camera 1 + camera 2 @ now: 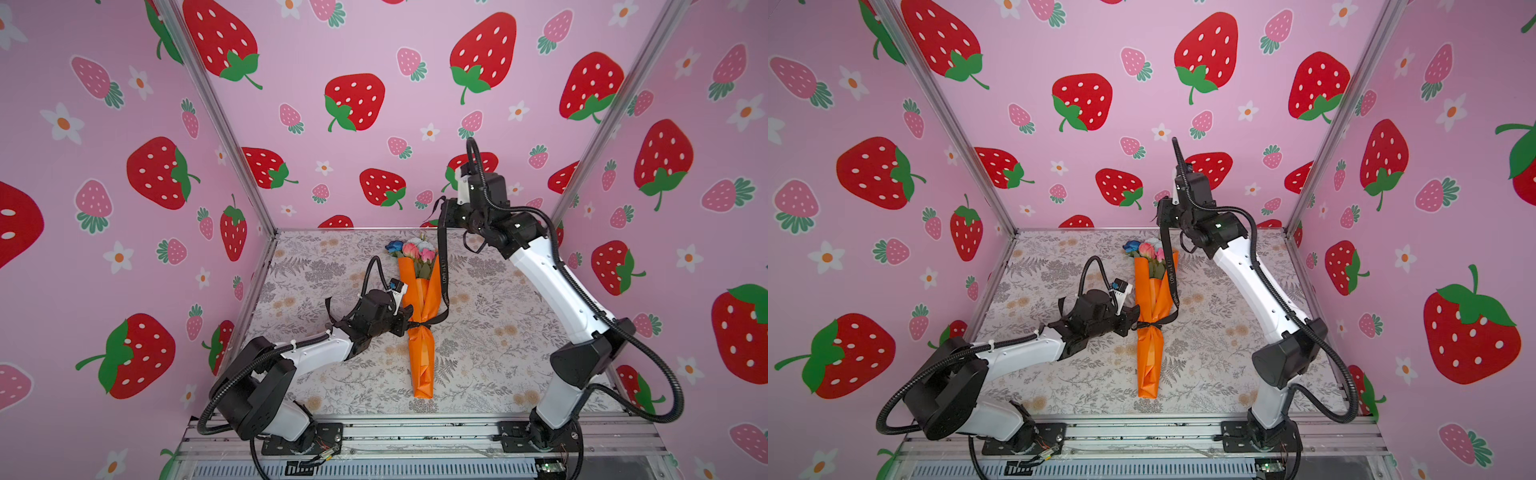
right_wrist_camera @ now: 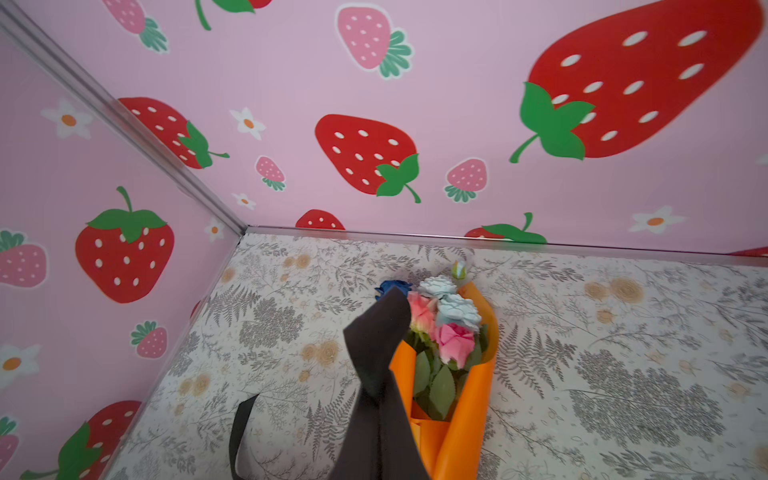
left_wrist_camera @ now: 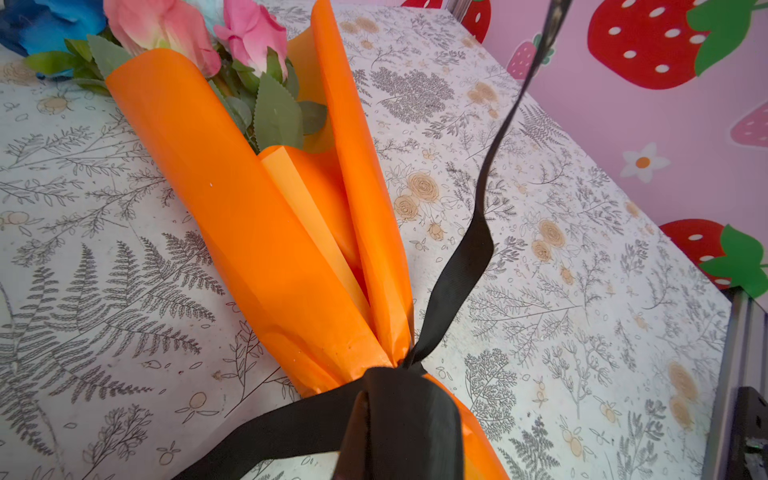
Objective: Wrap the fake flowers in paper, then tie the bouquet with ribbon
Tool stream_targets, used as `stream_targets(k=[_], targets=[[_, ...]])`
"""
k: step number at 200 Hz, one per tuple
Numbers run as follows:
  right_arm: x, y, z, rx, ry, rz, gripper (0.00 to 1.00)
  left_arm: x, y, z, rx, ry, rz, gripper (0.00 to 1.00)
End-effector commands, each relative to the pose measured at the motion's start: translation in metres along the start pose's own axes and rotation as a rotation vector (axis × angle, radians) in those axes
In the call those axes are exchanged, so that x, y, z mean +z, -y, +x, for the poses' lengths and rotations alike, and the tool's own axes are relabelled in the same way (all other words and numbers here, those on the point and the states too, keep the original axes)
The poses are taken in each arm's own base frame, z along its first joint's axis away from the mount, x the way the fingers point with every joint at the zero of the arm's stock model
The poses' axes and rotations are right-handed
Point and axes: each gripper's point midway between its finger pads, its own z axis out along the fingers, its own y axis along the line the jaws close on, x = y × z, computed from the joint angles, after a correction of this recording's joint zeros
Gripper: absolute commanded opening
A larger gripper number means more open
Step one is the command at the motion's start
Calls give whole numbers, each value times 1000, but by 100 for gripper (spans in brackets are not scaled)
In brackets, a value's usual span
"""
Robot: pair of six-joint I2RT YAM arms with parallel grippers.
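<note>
Left wrist: ribbon (image 3: pixel 457 266) cinches orange-wrapped bouquet (image 3: pixel 249 208).

The only writing that can be read stands on the black ribbon (image 1: pixel 444 272). Pale capitals run lengthwise along the strand that lies up the 3 o'clock edge of the bouquet (image 1: pixel 417 291). In both top views the word "LOVE" can be made out on this ribbon (image 1: pixel 1170 271), followed toward 12 o'clock by what looks like "IS" and then letters too small to tell. Toward 6 o'clock on the same strand there is another pale fragment, also too small to read surely. The white housing of the left wrist camera (image 1: pixel 397 287) carries small dark marks, illegible.
</note>
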Motion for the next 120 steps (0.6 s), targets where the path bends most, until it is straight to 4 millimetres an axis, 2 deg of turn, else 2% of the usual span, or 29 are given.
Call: stream_targets(k=[1,18,39,71,89,120], targets=[[16,-42,21,-73,-80,-62,0,-8,13,-17,106,86,48,0],[22,-86,25,-109,-76,-142,0,-10,18,-12,159,84,56,0],[27,-124,41,-140,-81,-227,0,-10,27,-4,254,81,53,0],[19,-184,69,-219,-89,-370,0,-4,30,12,386,72,-1,0],[12,-216,91,-279,-106,-433,0,0,34,20,451,63,-19,0],[2,-265,145,-376,-179,-535,0,7,41,30,535,38,-54,0]])
